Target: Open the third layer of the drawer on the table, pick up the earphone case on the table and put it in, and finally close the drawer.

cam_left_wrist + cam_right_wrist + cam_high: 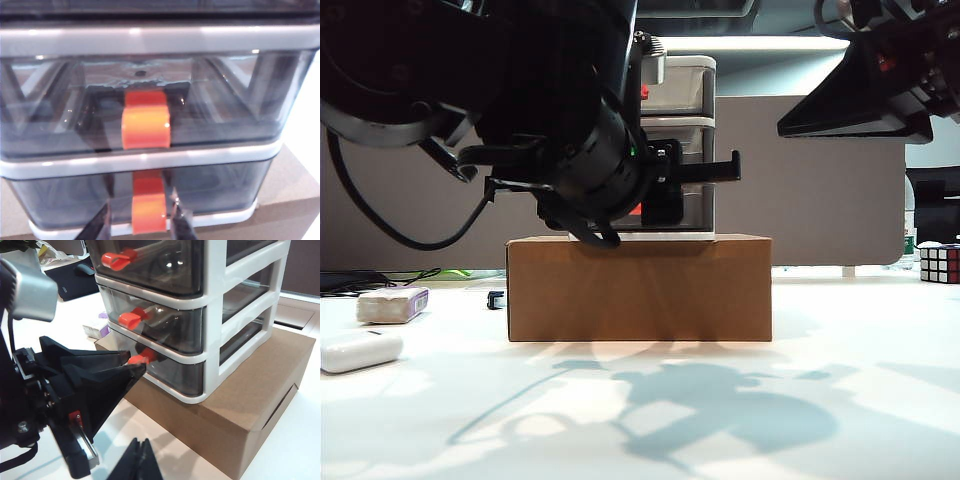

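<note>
The drawer stands on a brown cardboard box. Its third layer sits flush in the white frame, and its red handle lies between the two fingers of my left gripper. That gripper is open, with a gap showing beside the handle. From the right wrist view the left gripper has its tips at that lowest handle. The white earphone case lies on the table at the front left, far from both grippers. My right gripper hangs shut and empty above the table, beside the box.
A greyish block with a purple end lies behind the earphone case. A Rubik's cube stands at the far right. The right arm hangs high at the upper right. A small dark item lies left of the box.
</note>
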